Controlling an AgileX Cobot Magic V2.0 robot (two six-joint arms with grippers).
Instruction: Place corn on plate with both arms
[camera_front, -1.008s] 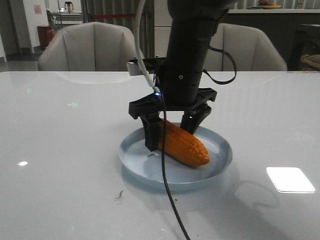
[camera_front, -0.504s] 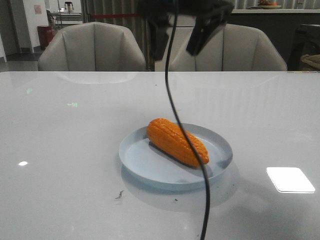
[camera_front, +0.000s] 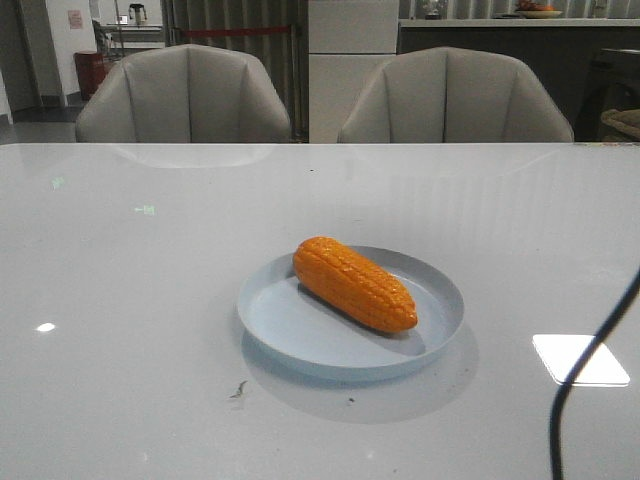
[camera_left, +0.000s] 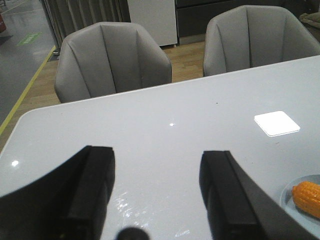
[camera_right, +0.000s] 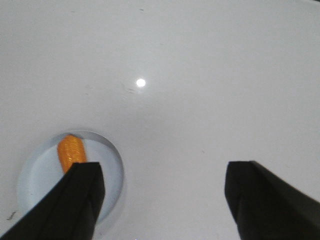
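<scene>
Front view showed the corn (camera_front: 355, 284) lying on its side inside the plate (camera_front: 290, 325), its blunt end toward 10 o'clock and its tapered tip toward 4 o'clock, the whole cob within the raised rim. The plate sat on the white table (camera_front: 130, 300) a little right of centre. No arm appeared in this view; only a dark cable (camera_front: 580, 380) crossed the lower right corner.

In the left wrist view we found the left gripper (camera_left: 157, 192) with its jaws spread apart and empty above bare table, the plate and corn (camera_left: 307, 198) just visible at the 4 o'clock edge of that picture. In the right wrist view the right gripper (camera_right: 162, 200) likewise had its jaws wide apart and held nothing, raised well above the table, with the plate (camera_right: 37, 172) and corn (camera_right: 71, 150) partly behind one finger (camera_right: 70, 205).

We judged the placement complete and the step in hand to be the retreat of the right arm. To do it well, we recommend keeping the jaws open, holding the right gripper high over the plate, and routing the cable away from the rim so that nothing nudges the cob, which could roll on its rounded side.
</scene>
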